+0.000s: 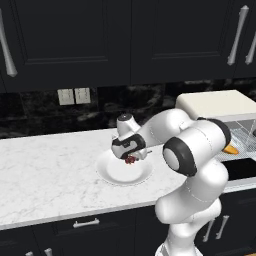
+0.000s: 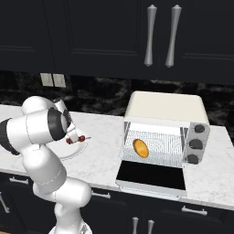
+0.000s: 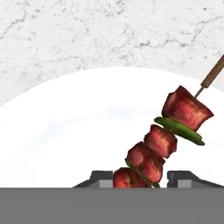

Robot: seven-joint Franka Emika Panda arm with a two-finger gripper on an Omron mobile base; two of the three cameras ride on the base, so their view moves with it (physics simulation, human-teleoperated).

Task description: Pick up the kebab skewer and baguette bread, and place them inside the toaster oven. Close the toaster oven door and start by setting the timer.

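Left base view: the hand (image 1: 131, 156) hangs over a white plate (image 1: 112, 175) on the marble counter (image 1: 45, 175), with the kebab skewer (image 1: 130, 159) showing as a dark red clump right at its lower end. The white arm covers much of the toaster oven (image 1: 215, 102) at the right edge; past the elbow only the cream top, a slice of wire rack (image 1: 245, 132) and an orange tip of the baguette bread (image 1: 231, 149) can be seen.

Right base view: here the toaster oven (image 2: 164, 107) shows in full, with 3 dark knobs (image 2: 196, 143) down its right side. The toaster oven door (image 2: 153, 176) is folded down flat in front, and the baguette bread (image 2: 140, 148) lies on the wire rack (image 2: 162, 146) inside. Well to the left, the hand (image 2: 72, 137) is partly behind the arm; the kebab skewer (image 2: 77, 139) pokes out to its right, above the plate (image 2: 77, 151), stick end pointing toward the oven.

Hand view: the kebab skewer (image 3: 168, 138) runs diagonally from the lower middle up to the right edge, red meat chunks with green slices between them and a brown stick at the top. Its lowest chunk sits between the 2 dark fingertips (image 3: 101, 179), with the white plate (image 3: 65, 144) beneath and marble beyond. The jaws stand partway in, 1 on each side of that chunk with small gaps showing; I cannot tell whether they grip it.
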